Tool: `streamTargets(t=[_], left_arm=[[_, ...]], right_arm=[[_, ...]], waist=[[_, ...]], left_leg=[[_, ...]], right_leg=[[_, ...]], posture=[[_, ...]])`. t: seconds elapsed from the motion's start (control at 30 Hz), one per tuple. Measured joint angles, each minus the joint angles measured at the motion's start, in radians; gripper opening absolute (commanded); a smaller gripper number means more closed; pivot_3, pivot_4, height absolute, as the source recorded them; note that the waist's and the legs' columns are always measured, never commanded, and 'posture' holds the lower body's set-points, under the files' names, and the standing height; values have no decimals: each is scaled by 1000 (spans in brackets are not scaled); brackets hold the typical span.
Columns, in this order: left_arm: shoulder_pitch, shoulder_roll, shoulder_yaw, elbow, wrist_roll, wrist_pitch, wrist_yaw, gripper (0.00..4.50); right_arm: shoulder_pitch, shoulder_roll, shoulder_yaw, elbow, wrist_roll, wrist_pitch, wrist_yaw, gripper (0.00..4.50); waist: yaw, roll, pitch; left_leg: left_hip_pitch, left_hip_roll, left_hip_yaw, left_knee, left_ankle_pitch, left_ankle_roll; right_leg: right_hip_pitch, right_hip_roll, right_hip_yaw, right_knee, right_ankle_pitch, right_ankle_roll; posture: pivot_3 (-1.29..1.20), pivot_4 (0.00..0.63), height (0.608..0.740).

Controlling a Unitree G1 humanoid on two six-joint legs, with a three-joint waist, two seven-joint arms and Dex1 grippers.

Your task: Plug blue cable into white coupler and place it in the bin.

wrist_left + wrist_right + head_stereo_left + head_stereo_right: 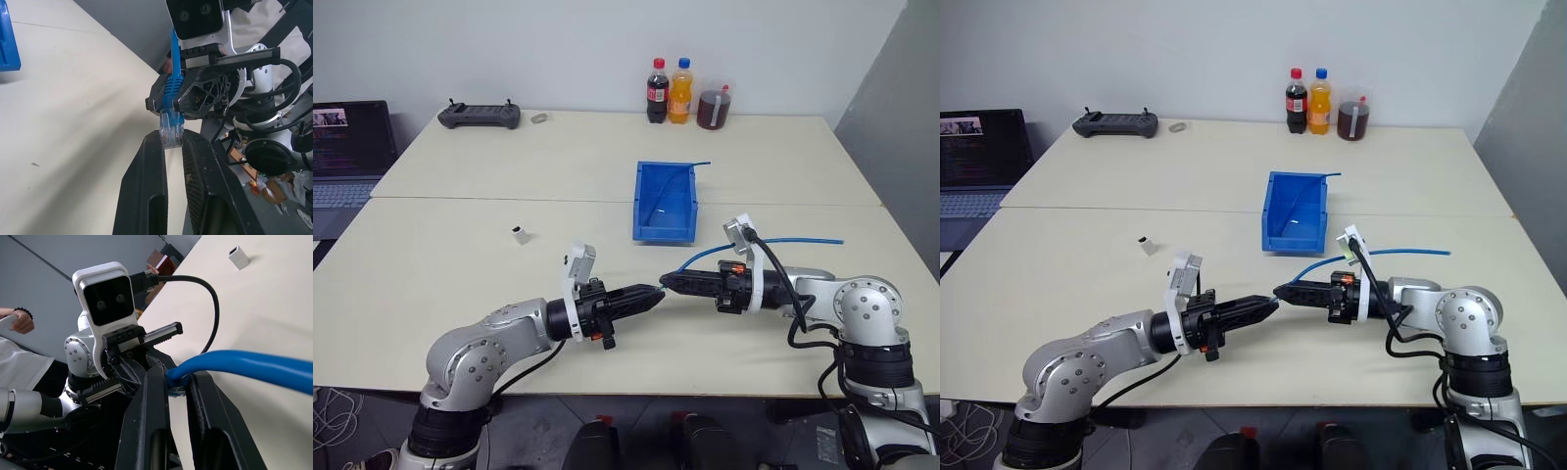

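The right gripper (668, 282) pinches the blue cable (254, 366) near its end, with a black finger on each side of it. It points sideways toward the left gripper (653, 292), and the two tips almost meet over the front of the table (460, 264). From the left wrist view, the clear plug (170, 131) on the end of the cable sticks out of the right gripper and sits right at the tips of the left gripper's fingers (146, 147). The left fingers are pressed close together, with only a thin gap, and the plug is at that gap. I cannot tell if they squeeze the plug or just touch it.

The rest of the blue cable runs back from the right gripper and hangs above the table, going off to the right. The white coupler (520, 234) stands alone on the table, off to the left, well apart from both grippers. The bin (666, 202) sits in the middle of the table, past the grippers. A thin bit of blue cable (703, 164) pokes out at its far right corner.

Three drink bottles (683, 95) stand at the far edge of the table. A black controller (480, 116) lies at the far left. A laptop (347, 147) is open at the left side.
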Motion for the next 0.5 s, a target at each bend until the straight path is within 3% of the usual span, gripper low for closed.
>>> streamTargets(t=[0.07,0.13,0.27,0.5], left_arm=[[0,0,-1,0,1,0,0,177],[0,0,-1,0,1,-3,-2,177],[-4,0,0,4,6,-18,-2,177],[-20,7,0,5,15,-25,-4,177]], right_arm=[[-1,0,-2,7,10,7,-4,172],[-2,0,-6,9,17,16,-5,874],[-4,0,-5,9,31,27,-5,1749],[-4,-4,1,8,31,36,-4,1749]], waist=[[0,0,0],[0,0,0],[0,0,0],[0,0,0]], left_leg=[[0,0,0,0,0,0],[0,0,0,0,0,0],[0,0,0,0,0,0],[0,0,0,0,0,0]], right_leg=[[0,0,0,0,0,0],[0,0,0,0,0,0],[0,0,0,0,0,0],[0,0,0,0,-2,3]], posture=[[0,150,740],[0,150,740],[0,150,740],[0,150,740]])
